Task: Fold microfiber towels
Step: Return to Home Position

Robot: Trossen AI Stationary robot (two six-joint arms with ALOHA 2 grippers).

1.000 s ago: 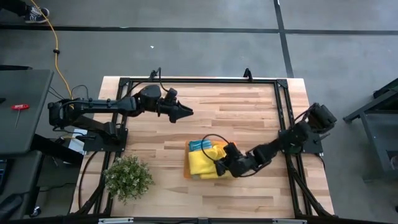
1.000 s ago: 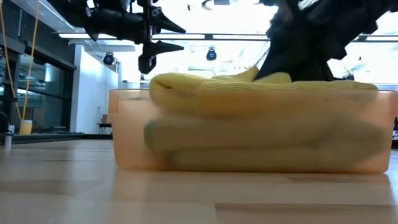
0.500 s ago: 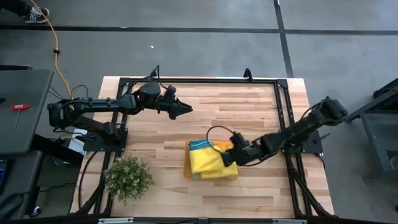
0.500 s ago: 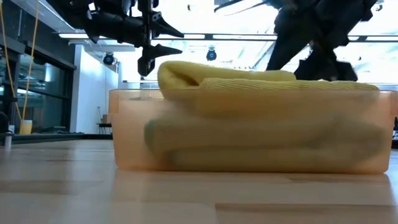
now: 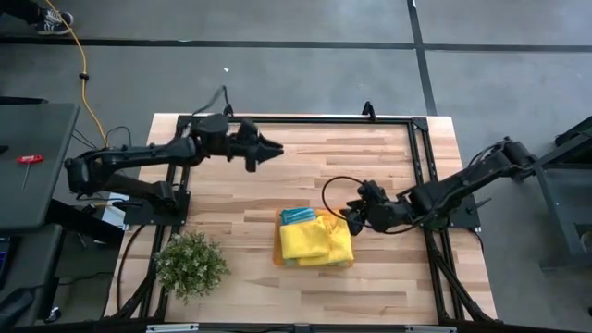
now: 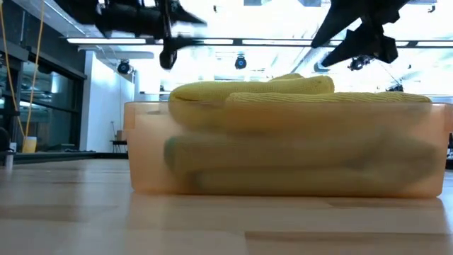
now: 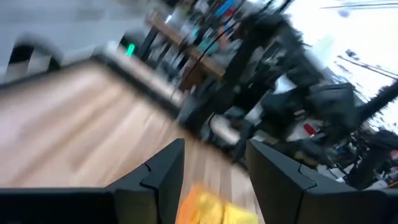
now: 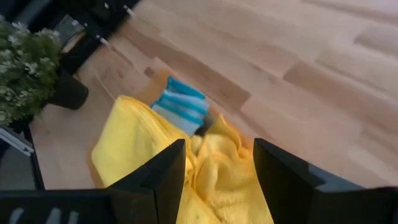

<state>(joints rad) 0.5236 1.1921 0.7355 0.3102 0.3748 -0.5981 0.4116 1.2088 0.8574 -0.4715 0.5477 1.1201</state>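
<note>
Two empty, part-open claws: right gripper (image 5: 351, 215) just beside the orange bin (image 6: 145, 163), left gripper (image 5: 274, 148) well apart from it. Yellow towel (image 5: 313, 240) heaps over the bin's rim; a low swing could snag it.

Had a good look around and there's no writing I can actually read. No label or brand on the orange bin (image 6: 141, 164), nothing printed on the yellow towels (image 5: 314, 242), no numbers on the wooden table (image 5: 370, 166). Anything in the room behind is too far off to make out.
</note>
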